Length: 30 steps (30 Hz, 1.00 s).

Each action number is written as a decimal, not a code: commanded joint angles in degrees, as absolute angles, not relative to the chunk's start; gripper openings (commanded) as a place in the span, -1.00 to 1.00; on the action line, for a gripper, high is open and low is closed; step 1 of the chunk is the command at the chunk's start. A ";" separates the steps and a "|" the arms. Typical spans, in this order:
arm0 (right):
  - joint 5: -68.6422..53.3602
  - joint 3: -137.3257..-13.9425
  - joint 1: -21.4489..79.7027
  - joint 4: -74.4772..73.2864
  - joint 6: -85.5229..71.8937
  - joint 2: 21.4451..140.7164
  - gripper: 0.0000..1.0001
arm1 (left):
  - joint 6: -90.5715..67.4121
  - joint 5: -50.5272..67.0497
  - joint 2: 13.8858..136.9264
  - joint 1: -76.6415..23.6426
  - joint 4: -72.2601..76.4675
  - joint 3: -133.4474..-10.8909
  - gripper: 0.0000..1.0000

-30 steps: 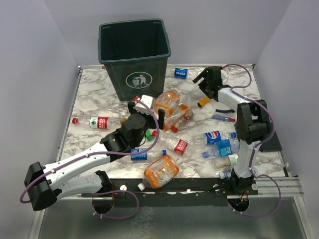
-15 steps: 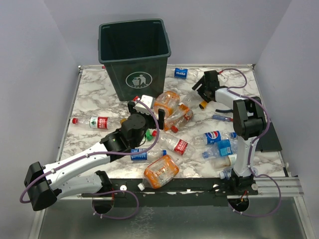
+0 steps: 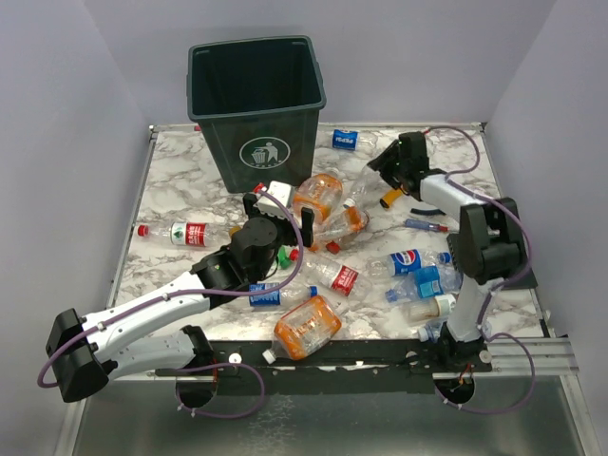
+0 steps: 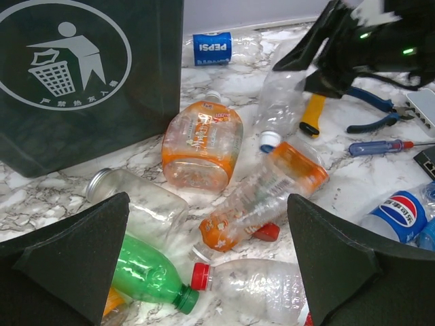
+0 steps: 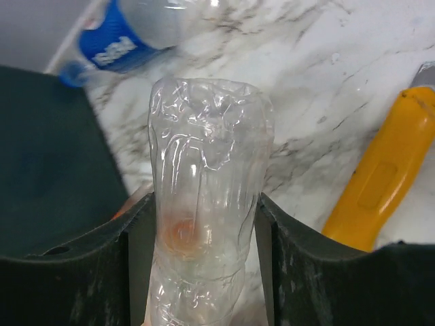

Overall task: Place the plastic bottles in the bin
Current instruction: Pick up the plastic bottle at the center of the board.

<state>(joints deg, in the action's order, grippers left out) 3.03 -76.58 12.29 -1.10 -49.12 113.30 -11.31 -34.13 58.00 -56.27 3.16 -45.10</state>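
Observation:
The dark green bin [image 3: 256, 104] stands at the back left; its front fills the upper left of the left wrist view [image 4: 81, 75]. My right gripper [image 3: 388, 169] is shut on a clear, label-less bottle [image 5: 207, 129], gripped across its body between both fingers [image 5: 204, 204]; it also shows in the left wrist view [image 4: 285, 92]. My left gripper [image 3: 277, 211] is open and empty [image 4: 207, 204] above a pile of bottles: a green one [image 4: 146, 272], a red-capped clear one [image 4: 272, 285], an orange-labelled one [image 4: 265, 193] and an orange-tinted one [image 4: 202, 142].
More bottles lie around: a Pepsi one at the back [image 3: 344, 140], a red-labelled one at the left [image 3: 185, 233], an orange one in front [image 3: 306, 328], blue-labelled ones at the right [image 3: 408, 261]. A yellow handle [image 5: 380, 183], blue-handled pliers [image 4: 370, 112] and a screwdriver [image 4: 377, 146] lie near my right gripper.
My right arm has shifted, its elbow moving right and toward the front, while the gripper stays at the clear bottle. The left arm has not moved.

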 commanded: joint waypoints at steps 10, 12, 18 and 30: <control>-11.11 -48.24 17.45 10.72 -26.15 63.46 -0.07 | -9.02 -37.15 55.05 -56.43 5.47 -43.73 0.98; -16.13 -43.62 18.81 11.11 -24.28 57.29 -0.07 | -8.54 -34.81 54.67 -56.46 6.33 -43.22 0.98; -28.35 -33.60 19.49 14.67 -27.72 44.86 -0.09 | -10.27 -22.13 52.46 -56.43 14.07 -40.18 0.98; -25.39 -18.88 19.47 45.54 -58.35 37.66 -0.14 | -19.78 11.93 59.87 -56.43 28.48 -36.58 0.98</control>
